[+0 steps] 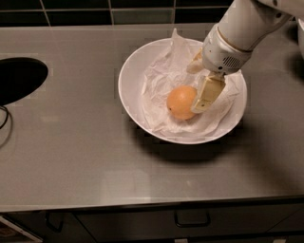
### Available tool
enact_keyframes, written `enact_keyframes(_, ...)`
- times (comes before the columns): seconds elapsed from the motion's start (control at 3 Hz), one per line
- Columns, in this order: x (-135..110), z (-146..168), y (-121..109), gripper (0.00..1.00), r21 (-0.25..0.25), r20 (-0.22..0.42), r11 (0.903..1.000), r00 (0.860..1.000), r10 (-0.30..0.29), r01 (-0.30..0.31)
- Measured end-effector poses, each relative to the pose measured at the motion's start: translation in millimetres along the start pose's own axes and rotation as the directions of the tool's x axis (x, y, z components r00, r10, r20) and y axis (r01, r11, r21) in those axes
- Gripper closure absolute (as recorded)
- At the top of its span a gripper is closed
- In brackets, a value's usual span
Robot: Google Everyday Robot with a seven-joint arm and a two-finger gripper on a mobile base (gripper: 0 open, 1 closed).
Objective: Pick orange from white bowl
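**A:** Where's the orange (pixel 180 102)?

**B:** Inside the white bowl (pixel 130 71), a little in front of its middle. It lies on the crumpled paper (pixel 161 76) that lines the bowl (one corner of the paper pokes up over the far rim).

**A:** And the bowl?

**B:** On a grey counter (pixel 85 156), right of centre. Well to the left there's a dark oval opening (pixel 19 78) in the counter, with a thin cable (pixel 5 121) on its near side at the left edge.

**A:** The gripper?

**B:** The gripper (pixel 194 90) reaches down into the bowl from the far right, on a white arm (pixel 242 23). Its fingers are spread apart, pinching nothing. The near finger (pixel 207 93) slants down along the orange's right side, its tip overlapping the peel (whether it truly touches, I can't tell). The far finger (pixel 194 65) sits over the paper, beyond the orange.

**A:** So the orange isn't lifted?

**B:** No, it rests on the paper in the bowl.

**A:** Anything else?

**B:** Dark tiles (pixel 142 9) along the far wall, and a drawer handle (pixel 192 219) under the counter's near edge.
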State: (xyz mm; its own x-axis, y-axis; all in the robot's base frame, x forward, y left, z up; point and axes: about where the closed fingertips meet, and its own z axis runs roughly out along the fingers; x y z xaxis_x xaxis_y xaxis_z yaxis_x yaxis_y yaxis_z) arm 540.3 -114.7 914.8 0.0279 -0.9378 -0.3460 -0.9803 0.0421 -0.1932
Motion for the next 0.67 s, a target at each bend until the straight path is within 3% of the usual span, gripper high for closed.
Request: enact_keyframes(0.67, -9, 20, 3, 0.26, -0.04, 0.02, 0.9989, 0.999, -0.024, 0.025)
